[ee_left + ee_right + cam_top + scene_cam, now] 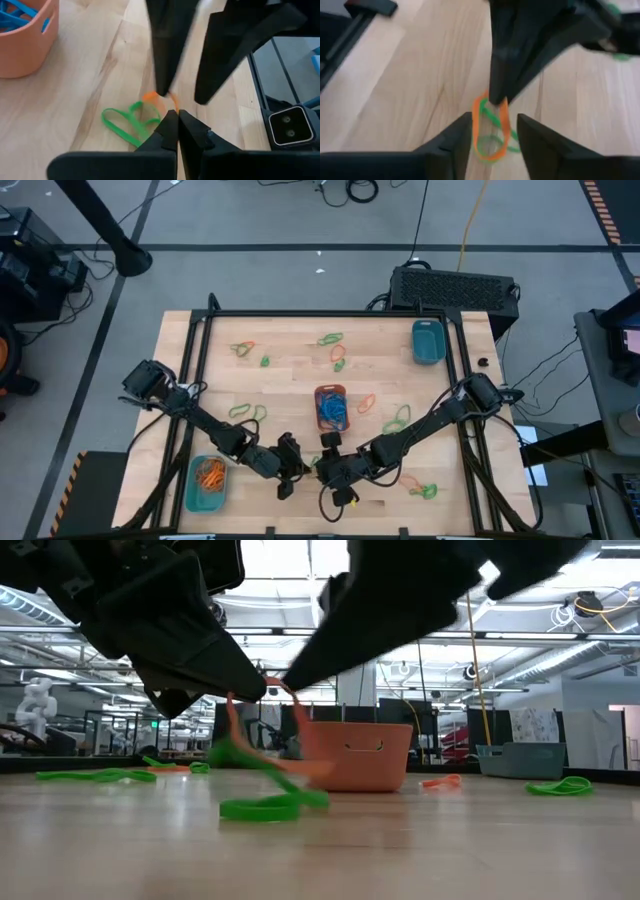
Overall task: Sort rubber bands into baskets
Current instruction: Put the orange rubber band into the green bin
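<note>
Both arms converged at the near centre of the table, grippers tip to tip.

The left arm reaches in from the left edge, elbow bent, its wrist well above the boards; the left gripper [297,467] points toward the right arm and its fingers [170,131] are pressed together with no gap between them. The right arm reaches in from the right edge in mirror pose, wrist equally high; the right gripper [322,467] faces the left one, just beside it, its fingers [457,132] standing apart. From table height both grippers slant in toward each other, their tips well above the surface and near each other.
</note>
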